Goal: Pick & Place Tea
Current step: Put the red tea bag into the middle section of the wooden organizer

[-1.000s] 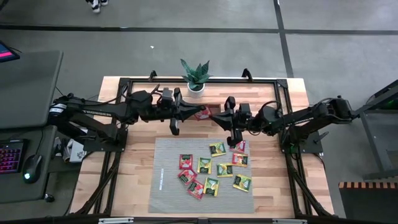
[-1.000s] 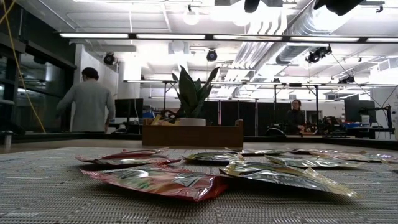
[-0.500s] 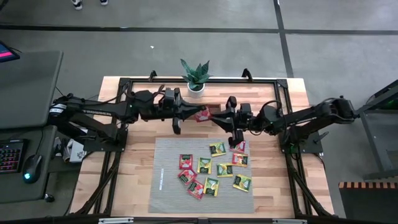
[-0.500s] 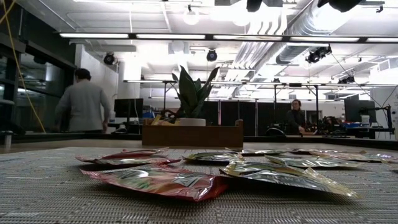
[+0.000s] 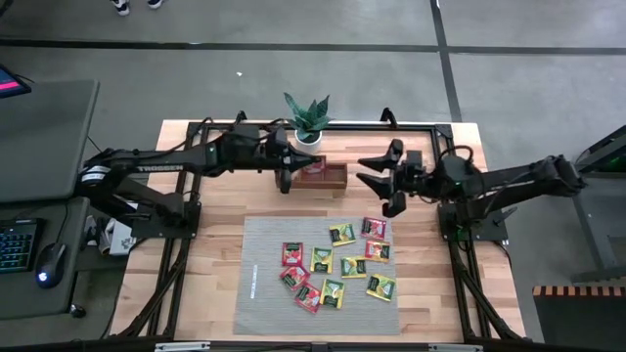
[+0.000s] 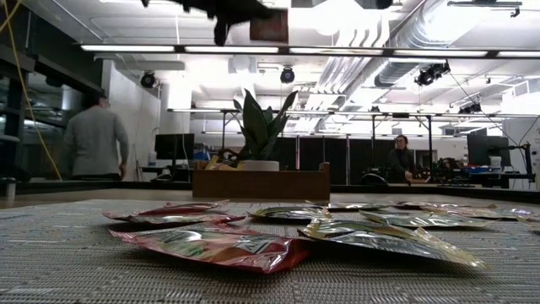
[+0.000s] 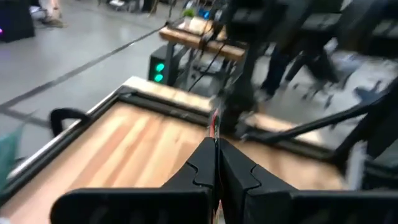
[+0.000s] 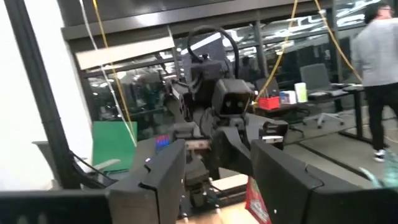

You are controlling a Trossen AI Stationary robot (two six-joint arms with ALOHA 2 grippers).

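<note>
Near edge: the grey ribbed mat (image 5: 318,262) lies toward the front of the wooden tabletop (image 5: 210,274), with bare wood on both sides of it.
Tea sachets: red, yellow and green tea sachets (image 5: 333,267) lie scattered flat on the mat's middle and right; a strip along its left edge stays bare. In the low view the nearest red sachet (image 6: 211,243) lies just beside a silvery one (image 6: 384,238).
Open strip: bare wood runs between the mat's far edge and the wooden tray (image 5: 326,176).
Right end effector: the right end effector (image 5: 380,183) hangs above the tabletop right of the tray, beyond the mat's far right corner, fingers spread apart, holding nothing.
Left end effector: the left end effector (image 5: 290,168) sits over the tray's left end, fingers pressed together on a red tea sachet (image 5: 313,164); the left wrist view shows only the sachet's thin edge (image 7: 215,121) between the closed fingers.
Far edge: a potted plant (image 5: 307,119) stands just behind the tray, against the black frame rail (image 5: 411,125).
Room beyond: a person (image 6: 91,139) stands well beyond the tabletop.
</note>
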